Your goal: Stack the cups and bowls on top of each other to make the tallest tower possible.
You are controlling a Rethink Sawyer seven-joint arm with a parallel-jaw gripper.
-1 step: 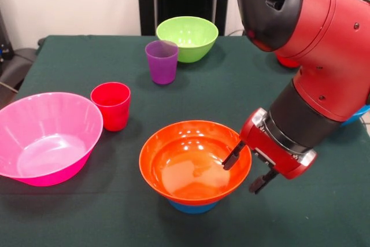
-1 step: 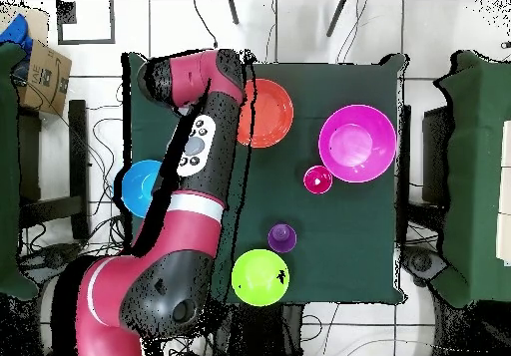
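The jaws (image 1: 250, 169) straddle the orange bowl's (image 1: 185, 163) right rim, one finger inside, one outside, parted and not yet clenched; the orange bowl sits on a small blue bowl (image 1: 192, 206) at the worktop's (image 1: 75, 212) front; the purple cup (image 1: 161, 62) stands apart beside the lime green bowl (image 1: 188, 37).

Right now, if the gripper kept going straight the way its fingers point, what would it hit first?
The gripper straddles the orange bowl's rim, jaws open, pointing down and toward the picture's left. Most likely its inner finger meets that bowl's inside wall first, though depth is unclear.
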